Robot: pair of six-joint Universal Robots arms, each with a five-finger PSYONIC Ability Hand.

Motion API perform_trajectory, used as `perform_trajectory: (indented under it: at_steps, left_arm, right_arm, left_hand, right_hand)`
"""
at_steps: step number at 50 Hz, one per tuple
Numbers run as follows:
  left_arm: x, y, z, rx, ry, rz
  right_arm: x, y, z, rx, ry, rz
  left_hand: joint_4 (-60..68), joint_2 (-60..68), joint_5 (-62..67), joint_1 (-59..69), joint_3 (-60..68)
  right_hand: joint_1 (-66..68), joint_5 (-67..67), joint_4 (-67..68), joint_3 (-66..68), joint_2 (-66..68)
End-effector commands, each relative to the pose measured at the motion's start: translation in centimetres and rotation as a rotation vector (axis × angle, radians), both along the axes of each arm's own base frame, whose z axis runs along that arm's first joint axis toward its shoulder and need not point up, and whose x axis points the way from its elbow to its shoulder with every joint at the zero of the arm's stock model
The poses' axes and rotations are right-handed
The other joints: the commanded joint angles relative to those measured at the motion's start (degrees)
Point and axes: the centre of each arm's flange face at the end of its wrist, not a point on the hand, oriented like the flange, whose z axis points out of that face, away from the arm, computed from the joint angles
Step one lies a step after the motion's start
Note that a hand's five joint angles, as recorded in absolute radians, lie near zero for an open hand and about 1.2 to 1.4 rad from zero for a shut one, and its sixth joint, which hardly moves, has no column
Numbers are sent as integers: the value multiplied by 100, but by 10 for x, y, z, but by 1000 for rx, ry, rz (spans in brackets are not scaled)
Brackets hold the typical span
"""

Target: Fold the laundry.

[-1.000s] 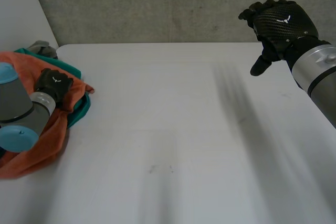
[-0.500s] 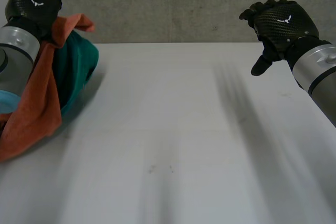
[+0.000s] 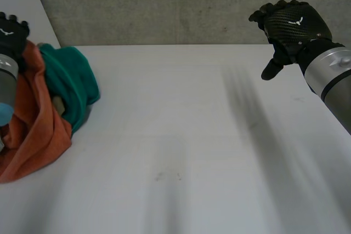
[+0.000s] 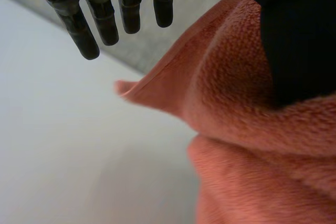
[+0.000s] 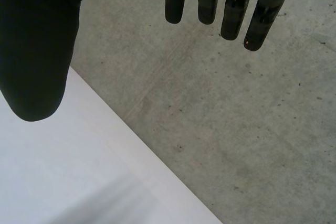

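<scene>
One orange towel (image 3: 33, 130), one green cloth (image 3: 74, 80), heaped at the desk (image 3: 181, 135) edge. Two hands: left hand (image 3: 8, 31), fingers (image 4: 107, 22) straight, towel against thumb; right hand (image 3: 293, 26) raised, fingers apart, empty.

Left hand (image 3: 10, 30) and right hand (image 3: 293, 24): black carbon-weave shells, each marked with a small white emblem. Right arm (image 3: 333, 78): smooth silver-grey cylinder behind the wrist.

head: high behind, down on table (image 3: 192, 135) | wrists: close, low | shared: table
</scene>
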Motion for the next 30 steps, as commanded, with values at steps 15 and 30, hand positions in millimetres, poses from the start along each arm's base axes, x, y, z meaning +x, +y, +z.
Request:
perform_trajectory:
  at_steps: [15,30]
  left_arm:
    - [-43,61,-2,98,65,-225]
    - [-45,51,-64,290,69,-262]
  right_arm:
    - [1,1,-1,2,2,6]
    - [1,1,-3,7,4,7]
  left_hand:
    - [902,886,907,962,858]
    - [1372,1356,1377,1432,1328]
  right_hand:
    - [-145,-331,-344,-237,-274]
    - [-145,-331,-344,-237,-274]
